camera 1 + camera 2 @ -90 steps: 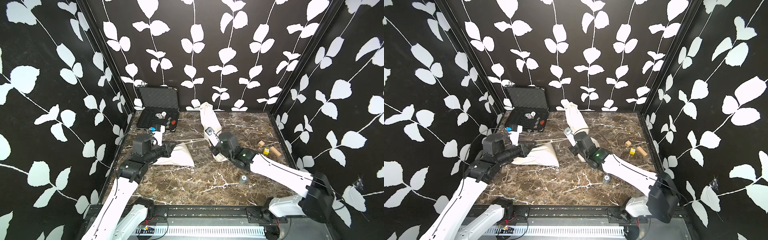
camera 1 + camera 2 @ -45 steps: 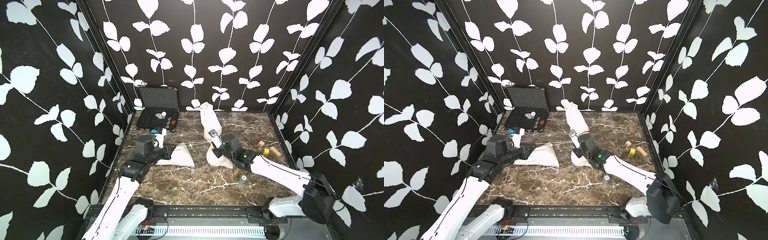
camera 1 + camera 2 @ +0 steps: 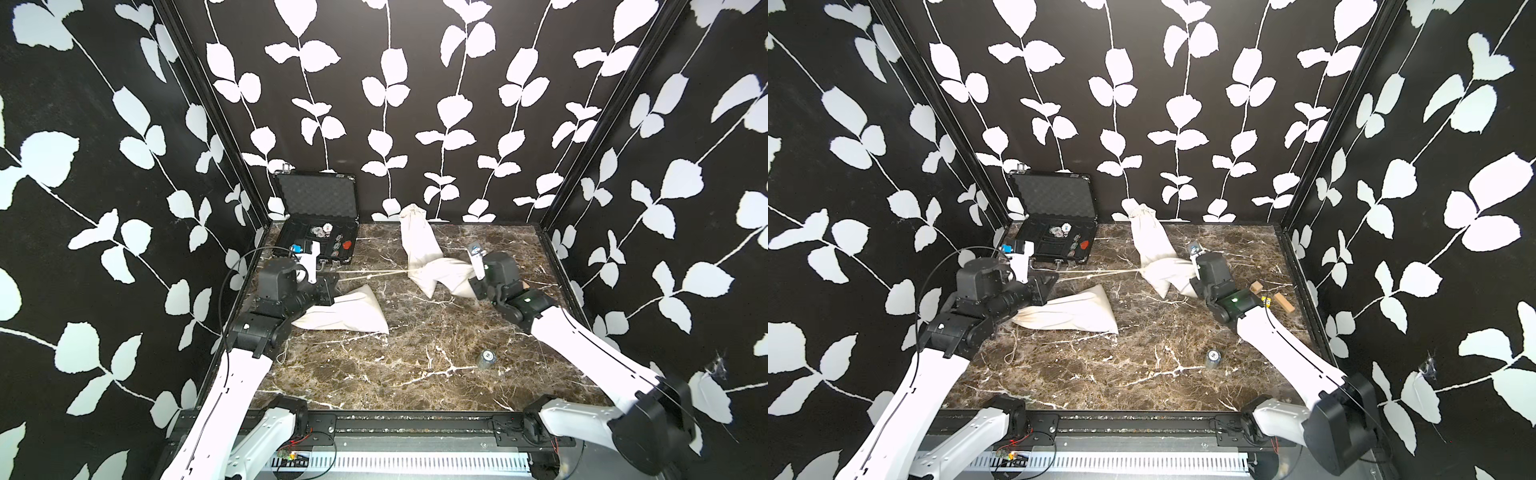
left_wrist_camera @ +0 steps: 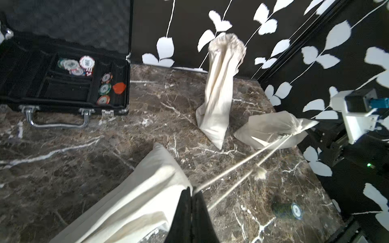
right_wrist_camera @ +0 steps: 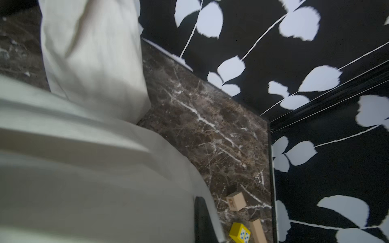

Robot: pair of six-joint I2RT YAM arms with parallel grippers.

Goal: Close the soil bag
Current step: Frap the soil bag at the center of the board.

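Soil bag (image 3: 442,274): held up off the bench (image 3: 415,374), far half, a bit right of the middle, mouth to the left.
Strings (image 3: 374,273): pulled tight from the mouth toward the left.
Left end effector (image 4: 192,195): pinched on the strings.
Right end effector (image 3: 473,289): squeezing the soil bag's right side.
Flat bag (image 3: 349,313): near left.
Leaning bag (image 3: 415,237): against the far wall.

Open black case (image 3: 318,199), poker chips (image 4: 87,62), wooden blocks (image 3: 1284,302), yellow die (image 5: 240,233)

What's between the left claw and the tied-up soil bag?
Two taut drawstring cords run from the shut left gripper to the neck of the soil bag, above bare table. The left wrist view shows it best.
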